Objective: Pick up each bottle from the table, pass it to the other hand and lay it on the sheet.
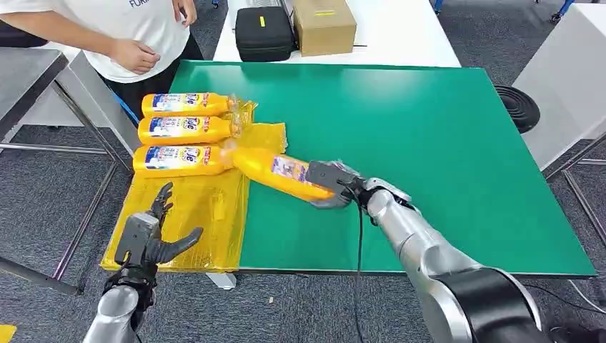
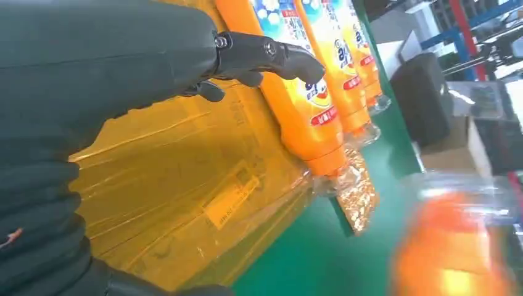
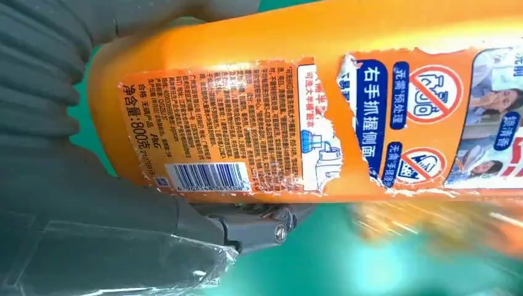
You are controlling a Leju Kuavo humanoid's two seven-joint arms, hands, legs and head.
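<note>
Currently right hand (image 1: pixel 334 183) clamped round base of orange detergent bottle (image 1: pixel 275 170); left hand (image 1: pixel 151 232) spread, holding nothing. Rigid, likely heavy, glossy plastic; grasp near the base.

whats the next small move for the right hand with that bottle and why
Probably carry the bottle a bit further toward the open left hand waiting over the yellow sheet. The right hand grips only its base, and three bottles already lie on the sheet, so the handover comes next.
</note>
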